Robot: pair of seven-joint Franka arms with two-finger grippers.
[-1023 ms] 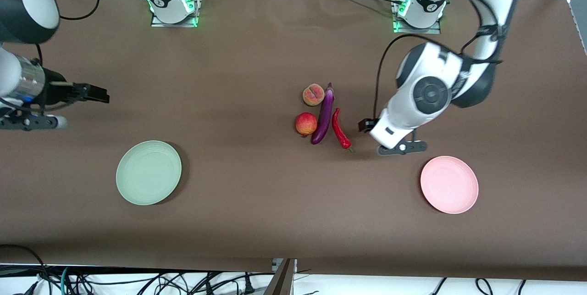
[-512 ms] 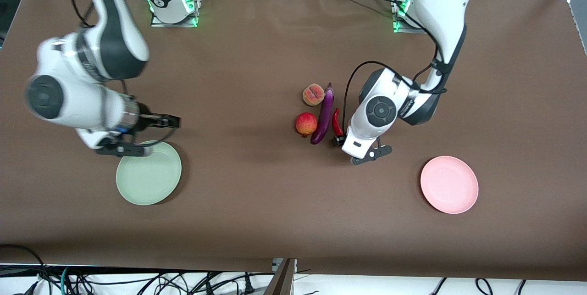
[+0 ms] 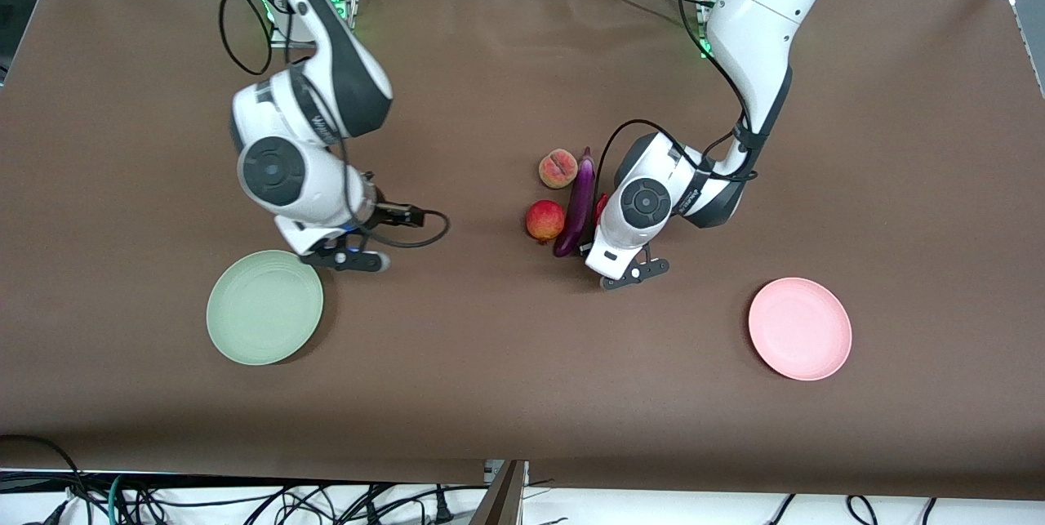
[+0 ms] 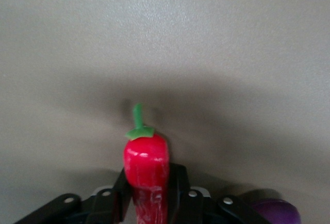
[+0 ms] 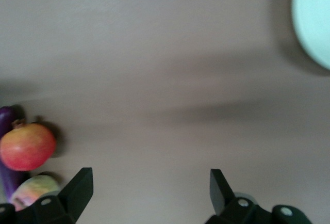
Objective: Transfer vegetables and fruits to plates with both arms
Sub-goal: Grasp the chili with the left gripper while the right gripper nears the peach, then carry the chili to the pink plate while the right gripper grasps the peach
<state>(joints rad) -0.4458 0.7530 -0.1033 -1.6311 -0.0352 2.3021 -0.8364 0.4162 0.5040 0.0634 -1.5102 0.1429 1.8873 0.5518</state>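
My left gripper [image 4: 147, 195] is shut on the red chili pepper [image 4: 146, 157], whose green stem points away from the fingers. In the front view the left arm's wrist [image 3: 645, 202] covers most of the chili; a red sliver [image 3: 601, 203] shows beside the purple eggplant [image 3: 578, 206]. The peach [image 3: 558, 168] and the round red-yellow fruit [image 3: 544, 220] lie against the eggplant. My right gripper [image 3: 411, 216] is open and empty over bare table between the mint green plate [image 3: 264, 318] and the fruits. Its wrist view shows the red-yellow fruit [image 5: 27, 145], the peach [image 5: 33, 190] and the green plate [image 5: 315, 22].
The pale pink plate [image 3: 800, 329] lies toward the left arm's end of the table, nearer the front camera than the produce. Brown cloth covers the table. Cables hang past the table's front edge.
The right arm swung from the table's end past the green plate toward the middle. The left gripper moved over onto the chili and closed on it.
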